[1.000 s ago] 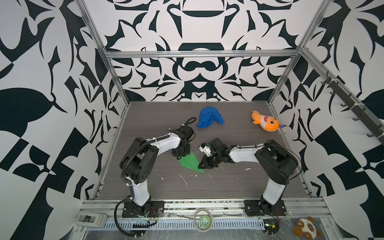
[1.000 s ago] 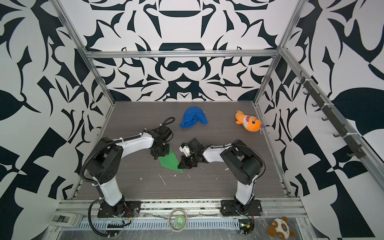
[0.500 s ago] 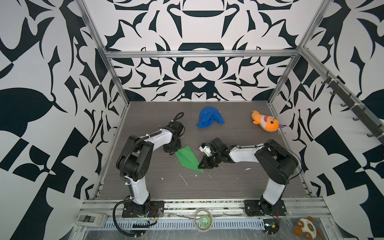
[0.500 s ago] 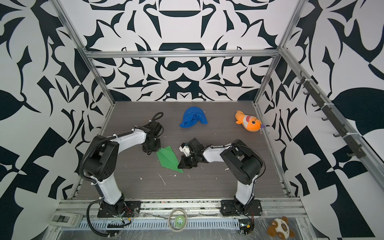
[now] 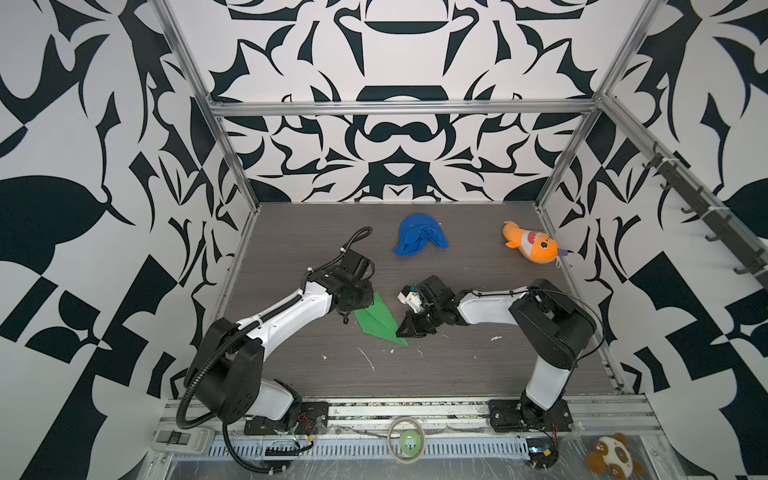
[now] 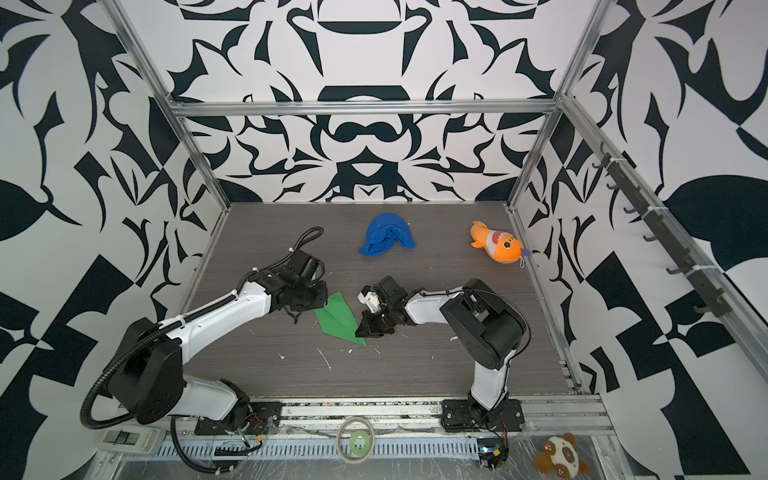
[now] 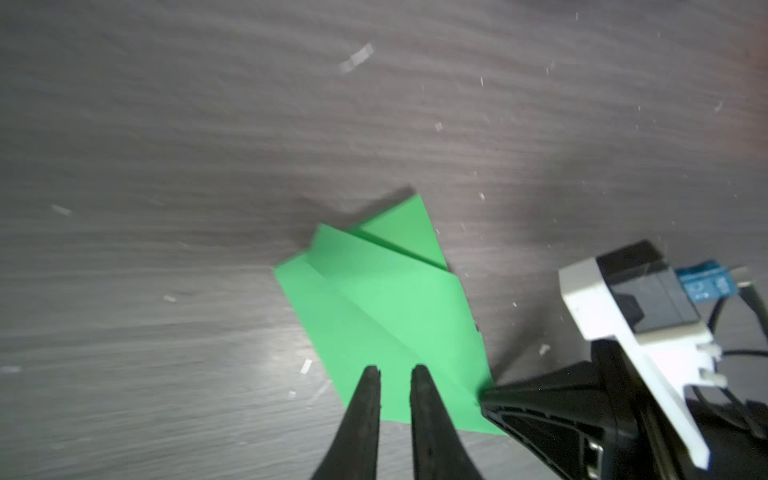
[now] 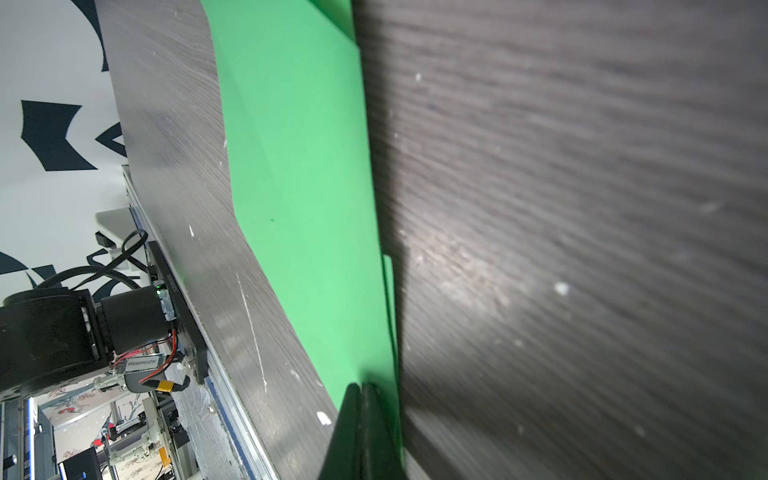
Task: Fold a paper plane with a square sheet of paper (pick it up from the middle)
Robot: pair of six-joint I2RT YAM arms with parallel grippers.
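**Item:** paper plane (image 5: 380,322), green, folded, lying flat on table (image 5: 478,365). It sits front-left of blue cloth (image 5: 419,239), well apart from it. Wide tail end faces the cloth; nose points away from it.

**L gripper** (image 7: 395,370): tips over the plane's tail end, on the side nearer the cloth. Fingers parted by a narrow gap, nothing btwn them. Contact w/ paper unclear.

**R gripper** (image 8: 360,386): clenched, tips against the plane's long edge toward the nose, the end farthest from the cloth. Whether a layer is pinched: cannot tell.

**Handling, est.:** v. light and thin. Probably flops at wing edges and is stiffer along the centre ridge, where layers stack. Likely skates on the smooth table if nudged sideways. Creases would crush under a hard squeeze.

**Recommended hold:** mid-length on the ridge, per task, w/ a light pinch and the other pincer steadying an edge. Folds appear done; lift not yet made.
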